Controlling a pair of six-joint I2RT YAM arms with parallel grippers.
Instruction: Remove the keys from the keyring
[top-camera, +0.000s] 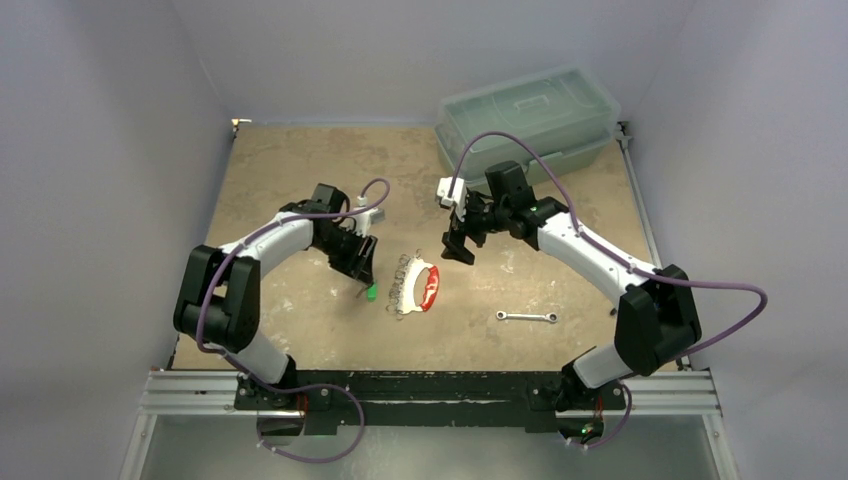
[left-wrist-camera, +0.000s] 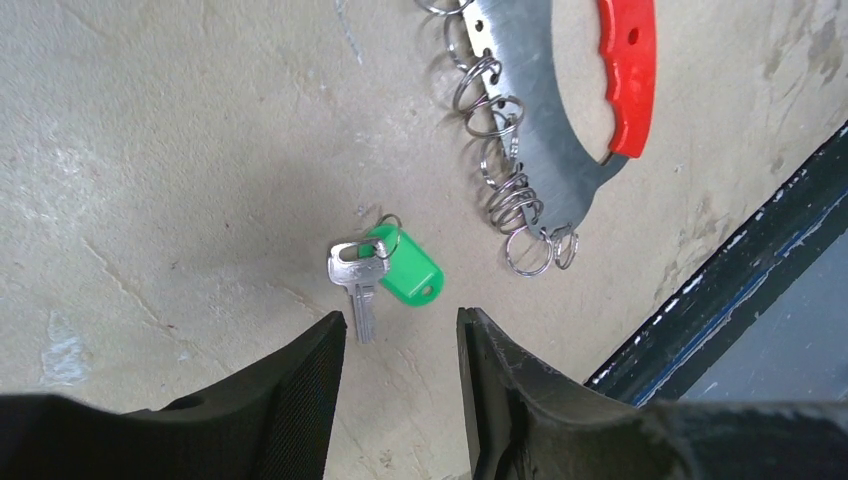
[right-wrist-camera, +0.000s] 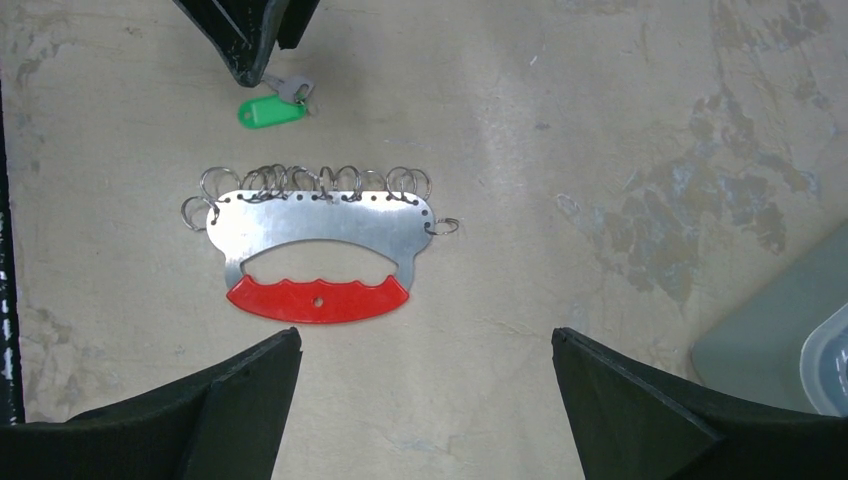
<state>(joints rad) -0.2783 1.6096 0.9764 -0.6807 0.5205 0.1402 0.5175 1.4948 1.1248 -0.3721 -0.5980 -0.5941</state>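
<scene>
The keyring (right-wrist-camera: 320, 235) lies flat mid-table, toward the near edge. Its split rings (right-wrist-camera: 345, 181) appear bare. One key (left-wrist-camera: 357, 290) with a green tag (left-wrist-camera: 408, 272) lies detached, just beside it toward the left edge. The left gripper (left-wrist-camera: 400, 325) hovers over the key, spread. The right gripper (right-wrist-camera: 425, 350) is spread and empty. Removal appears essentially complete.

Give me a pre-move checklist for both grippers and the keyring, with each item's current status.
1. Left gripper open, nothing held: ok.
2. Right gripper open, above the keyring: ok.
3. Green-tagged key off the keyring, lying apart from it on the table: ok.
4. No keys left on the keyring: only bare split rings show: ok.
5. Wrench well clear of the keyring: ok.
</scene>
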